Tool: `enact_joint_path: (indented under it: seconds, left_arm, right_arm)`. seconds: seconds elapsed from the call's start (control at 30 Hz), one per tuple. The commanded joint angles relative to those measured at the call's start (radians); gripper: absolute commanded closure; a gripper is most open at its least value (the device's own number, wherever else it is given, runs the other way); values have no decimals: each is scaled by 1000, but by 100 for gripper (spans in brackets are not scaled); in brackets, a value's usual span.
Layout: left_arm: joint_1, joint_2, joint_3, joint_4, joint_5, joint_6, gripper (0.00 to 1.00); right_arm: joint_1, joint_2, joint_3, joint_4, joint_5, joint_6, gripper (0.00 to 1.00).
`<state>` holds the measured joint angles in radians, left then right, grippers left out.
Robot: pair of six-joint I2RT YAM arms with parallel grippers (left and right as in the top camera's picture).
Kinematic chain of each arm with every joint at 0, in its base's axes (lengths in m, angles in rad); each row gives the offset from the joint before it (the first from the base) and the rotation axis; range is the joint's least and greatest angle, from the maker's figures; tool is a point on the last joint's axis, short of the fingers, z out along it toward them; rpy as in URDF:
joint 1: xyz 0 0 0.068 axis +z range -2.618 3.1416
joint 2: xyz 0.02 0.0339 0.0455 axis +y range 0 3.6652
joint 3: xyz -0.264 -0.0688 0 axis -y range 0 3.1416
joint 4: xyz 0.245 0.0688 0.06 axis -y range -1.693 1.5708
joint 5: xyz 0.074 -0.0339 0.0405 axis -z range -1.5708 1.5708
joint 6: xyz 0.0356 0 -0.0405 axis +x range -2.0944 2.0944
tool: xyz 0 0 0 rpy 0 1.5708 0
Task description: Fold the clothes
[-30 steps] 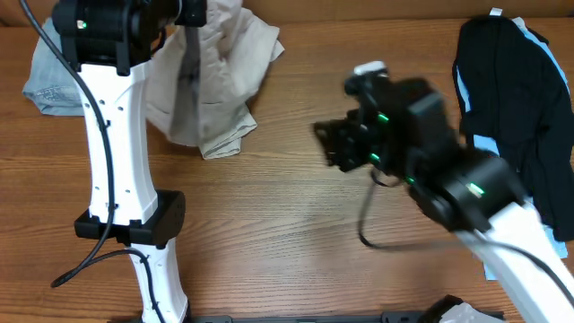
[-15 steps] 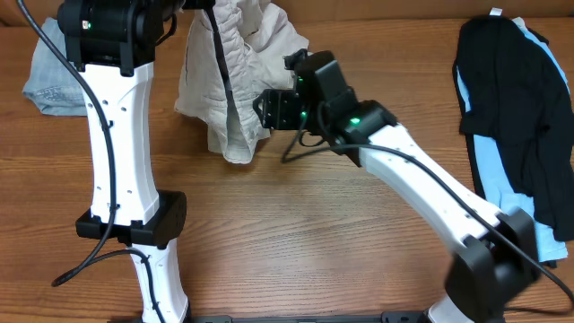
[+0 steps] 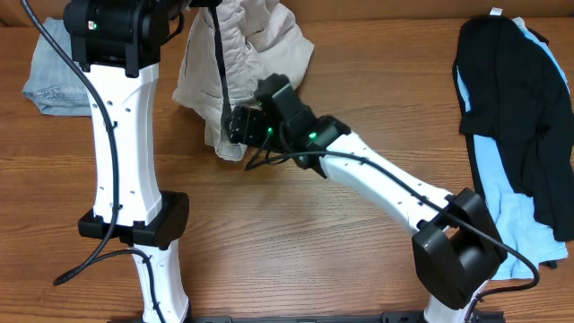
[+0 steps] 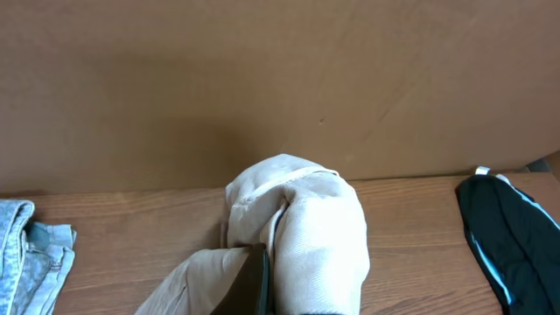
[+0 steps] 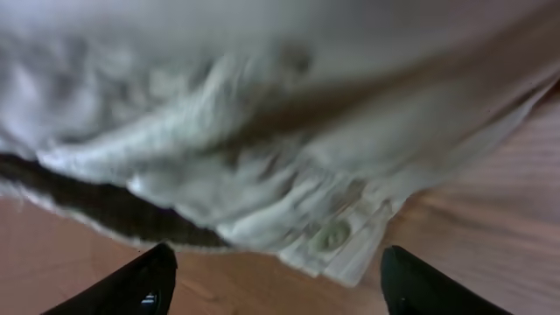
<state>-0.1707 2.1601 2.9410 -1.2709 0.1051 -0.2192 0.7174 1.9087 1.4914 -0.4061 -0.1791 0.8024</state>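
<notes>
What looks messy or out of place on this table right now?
The khaki shorts are the odd thing: bunched and wrinkled, dangling from the shut left fingers rather than lying flat. The open right fingers sit just short of their lower edge. Nothing looks spilled or damaged.

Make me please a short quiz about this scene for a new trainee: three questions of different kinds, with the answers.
1. True or false: the right gripper is shut on the khaki shorts.
2. What holds the shorts up? A) the left gripper B) the right gripper C) both
3. Which garment lies at the left edge of the table?
Key: 1 false, it is open below the cloth; 2 A; 3 the blue denim shorts.
</notes>
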Motion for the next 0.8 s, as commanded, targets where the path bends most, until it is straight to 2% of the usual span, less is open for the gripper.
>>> enact_joint_path:
  seconds: [0.0, 0.17, 0.53, 0.6, 0.63, 0.77]
  left_arm:
    - [-8, -31, 34, 13, 19, -21, 96]
    - [-8, -31, 34, 10, 19, -21, 96]
    - [-12, -31, 34, 5, 17, -21, 96]
    - [-12, -31, 34, 2, 16, -21, 96]
    - [-12, -31, 34, 2, 14, -21, 96]
    - [-12, -31, 34, 0, -9, -20, 96]
  right_arm:
    - [11, 27, 0, -4, 59, 67, 19]
    - [12, 94, 0, 10, 100, 124, 14]
    - [12, 253, 0, 67, 118, 141, 16]
    - [11, 275, 0, 59, 119, 139, 24]
    - [10, 281, 0, 55, 118, 126, 35]
    - [0, 280, 0, 31, 117, -27, 61]
